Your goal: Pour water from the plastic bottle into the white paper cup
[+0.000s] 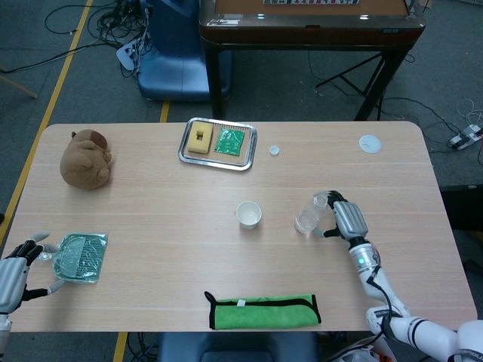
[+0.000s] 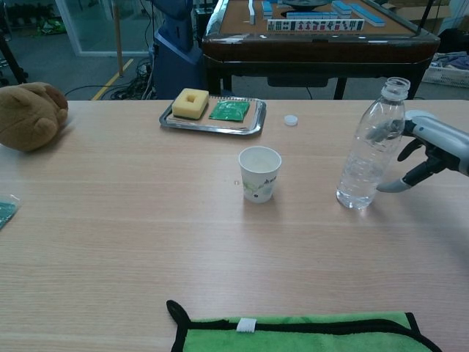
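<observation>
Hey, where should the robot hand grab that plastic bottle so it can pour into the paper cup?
Probably around the plastic bottle mid-body, coming from the side away from the white paper cup, where the right robot hand already is. The bottle stands upright and uncapped, slightly tilted, so a side wrap below the neck leaves the mouth free to tip toward the cup.
</observation>
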Robot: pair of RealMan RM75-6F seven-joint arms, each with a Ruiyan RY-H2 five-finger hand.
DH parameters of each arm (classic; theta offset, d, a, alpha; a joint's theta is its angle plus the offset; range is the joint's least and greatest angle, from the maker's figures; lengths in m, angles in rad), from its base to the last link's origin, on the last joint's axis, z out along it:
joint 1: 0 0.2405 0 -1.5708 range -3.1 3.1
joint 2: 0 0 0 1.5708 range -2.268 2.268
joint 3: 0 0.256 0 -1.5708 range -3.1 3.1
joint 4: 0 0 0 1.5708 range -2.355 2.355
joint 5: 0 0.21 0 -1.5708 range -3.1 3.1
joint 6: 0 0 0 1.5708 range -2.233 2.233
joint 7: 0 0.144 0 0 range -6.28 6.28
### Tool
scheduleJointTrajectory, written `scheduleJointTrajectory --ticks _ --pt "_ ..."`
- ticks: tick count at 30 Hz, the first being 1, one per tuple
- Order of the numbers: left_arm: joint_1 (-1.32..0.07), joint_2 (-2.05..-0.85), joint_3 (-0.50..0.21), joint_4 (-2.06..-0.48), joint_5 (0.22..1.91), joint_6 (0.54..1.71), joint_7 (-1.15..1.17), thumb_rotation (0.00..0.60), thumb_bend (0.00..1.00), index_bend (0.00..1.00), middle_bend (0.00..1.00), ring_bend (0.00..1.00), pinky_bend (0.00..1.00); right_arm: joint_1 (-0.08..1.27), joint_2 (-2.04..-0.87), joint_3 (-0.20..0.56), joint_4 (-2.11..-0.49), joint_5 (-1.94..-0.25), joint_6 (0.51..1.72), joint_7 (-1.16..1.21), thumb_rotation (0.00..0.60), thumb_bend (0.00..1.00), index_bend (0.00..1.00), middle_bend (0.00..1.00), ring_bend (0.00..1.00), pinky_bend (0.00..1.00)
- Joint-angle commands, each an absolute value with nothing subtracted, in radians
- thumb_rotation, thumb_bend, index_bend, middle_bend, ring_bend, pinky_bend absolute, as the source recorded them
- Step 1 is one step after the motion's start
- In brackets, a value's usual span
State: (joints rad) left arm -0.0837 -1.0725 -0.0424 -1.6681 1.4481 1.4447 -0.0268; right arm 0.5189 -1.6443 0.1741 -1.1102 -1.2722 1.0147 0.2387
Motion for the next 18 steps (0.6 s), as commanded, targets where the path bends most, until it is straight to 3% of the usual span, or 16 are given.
scheduleJointTrajectory --ticks 1,7,18 --pt "-0.084 -1.073 -0.042 -1.668 1.447 1.444 -0.026 0.600 0.07 0.38 0.19 0.27 0.49 0.509 -1.609 0.176 -1.150 -1.270 1.021 0.210 0.600 0.00 0.21 0.19 0.10 0.30" --pt "-0.084 -1.074 -0.041 -1.668 1.449 1.444 -0.015 0.600 0.07 0.38 0.19 0.27 0.49 0.488 -1.502 0.172 -1.282 -1.239 1.021 0.099 0.600 0.00 0.17 0.16 0.07 0.27" --pt "-0.086 -1.077 -0.036 -1.682 1.463 1.448 0.012 0.600 0.07 0.38 0.19 0.27 0.49 0.431 -1.265 0.133 -1.619 -1.115 1.036 -0.167 0.600 0.00 0.16 0.15 0.07 0.26"
